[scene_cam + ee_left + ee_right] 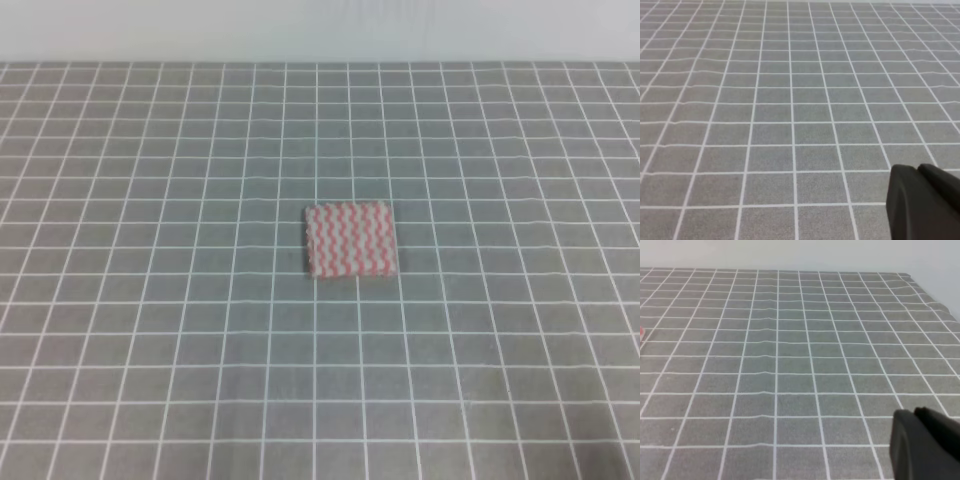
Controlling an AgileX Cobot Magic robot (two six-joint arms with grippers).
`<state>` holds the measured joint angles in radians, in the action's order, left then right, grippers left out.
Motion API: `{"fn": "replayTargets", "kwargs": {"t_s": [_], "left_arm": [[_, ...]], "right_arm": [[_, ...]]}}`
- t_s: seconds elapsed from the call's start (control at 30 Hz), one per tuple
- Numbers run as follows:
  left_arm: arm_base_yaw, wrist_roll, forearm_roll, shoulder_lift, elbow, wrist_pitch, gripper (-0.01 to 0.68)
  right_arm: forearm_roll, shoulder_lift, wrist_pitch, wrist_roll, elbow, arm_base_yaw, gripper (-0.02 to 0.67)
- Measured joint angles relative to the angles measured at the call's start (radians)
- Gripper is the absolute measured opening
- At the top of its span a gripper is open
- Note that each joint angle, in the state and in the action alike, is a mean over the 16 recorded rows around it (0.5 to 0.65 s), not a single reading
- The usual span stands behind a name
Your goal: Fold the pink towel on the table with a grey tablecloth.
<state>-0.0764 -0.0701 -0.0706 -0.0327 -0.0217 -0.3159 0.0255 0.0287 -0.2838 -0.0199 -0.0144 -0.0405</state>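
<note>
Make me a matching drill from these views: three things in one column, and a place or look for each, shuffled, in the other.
Things:
1. towel
2. tablecloth
3. left claw

Descriptions:
A. grey with a white grid
B. dark shape in the bottom right corner of its own wrist view
C. pink-and-white zigzag, lying near the table's middle

Pairs: 1-C, 2-A, 3-B

Both grippers' jaws are cut off, seemingly just dark corner shapes.

one pink towel point(349, 241); one table point(150, 330)
</note>
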Motion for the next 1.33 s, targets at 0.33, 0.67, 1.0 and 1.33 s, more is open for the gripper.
{"fn": "replayTargets", "kwargs": {"t_s": [0.33,0.67,1.0,1.33], "left_arm": [[0.009,-0.001,-0.005,0.008,0.007,-0.029,-0.001],[0.032,0.0,0.0,0.018,0.017,-0.036,-0.001],[0.037,-0.001,0.005,0.011,0.012,-0.032,-0.002],[0.037,-0.002,0.007,0.006,0.007,-0.027,-0.002]], "right_arm": [[-0.003,0.002,0.007,0.0,-0.01,0.0,-0.016],[-0.003,0.003,0.007,0.0,-0.01,0.0,-0.016],[-0.002,0.002,0.003,0.0,-0.009,0.0,-0.016],[-0.003,0.003,0.002,0.0,-0.011,0.0,-0.016]]}}
